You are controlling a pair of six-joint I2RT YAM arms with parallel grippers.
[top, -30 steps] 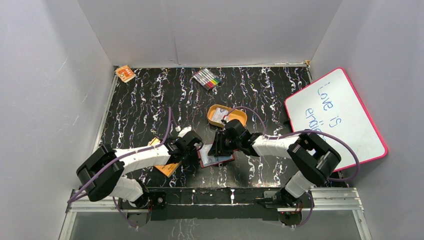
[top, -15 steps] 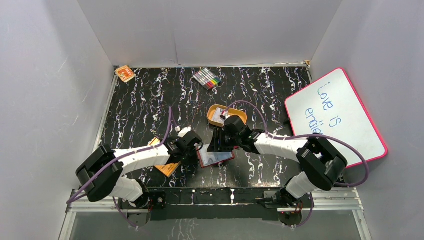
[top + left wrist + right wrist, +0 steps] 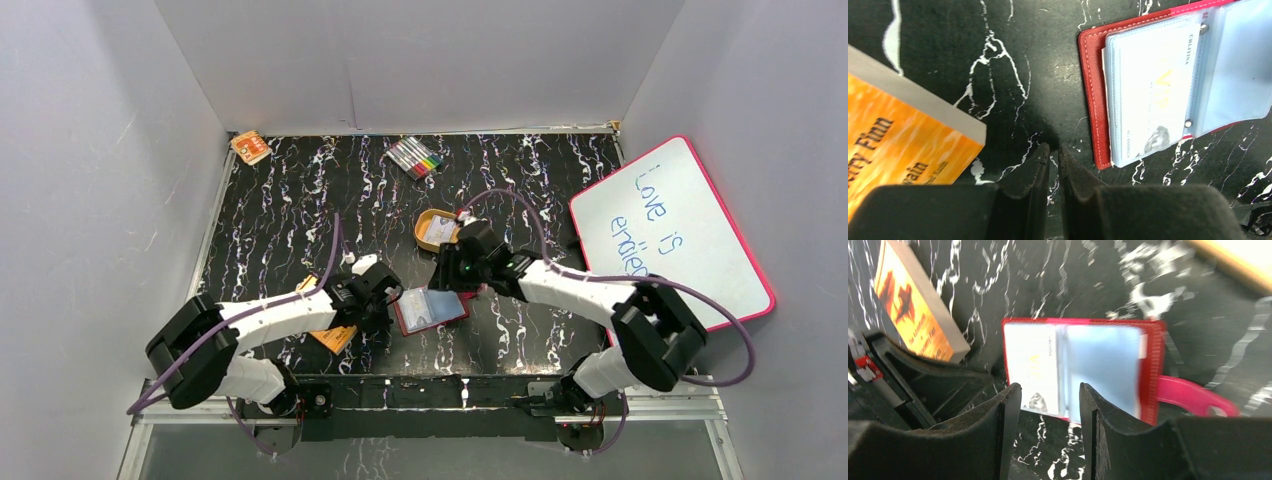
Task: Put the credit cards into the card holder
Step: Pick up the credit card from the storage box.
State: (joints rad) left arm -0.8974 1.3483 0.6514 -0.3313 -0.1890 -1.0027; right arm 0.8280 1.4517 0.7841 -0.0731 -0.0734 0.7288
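holder [image 3: 430, 310]: lies open and flat, near centre; mostly uncovered now that the right gripper has lifted off it.
card [image 3: 1148, 90]: tucked in the holder's left pocket.
left gripper [image 3: 1054, 167]: fingers almost together, empty; just left of the holder, as before.
right gripper [image 3: 1048, 412]: fingers apart, empty; has drawn back a little, beside the tin [image 3: 432, 228].
book [image 3: 893, 145]: left of the left gripper, unmoved.

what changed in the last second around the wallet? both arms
Right arm pulled back off the wallet toward the tin, its jaws apart and empty, so most of the open wallet now shows, with a card in one pocket. Nothing newly gripped. Left arm stayed put, jaws shut beside the wallet's edge. Wallet, tin and booklet did not move.
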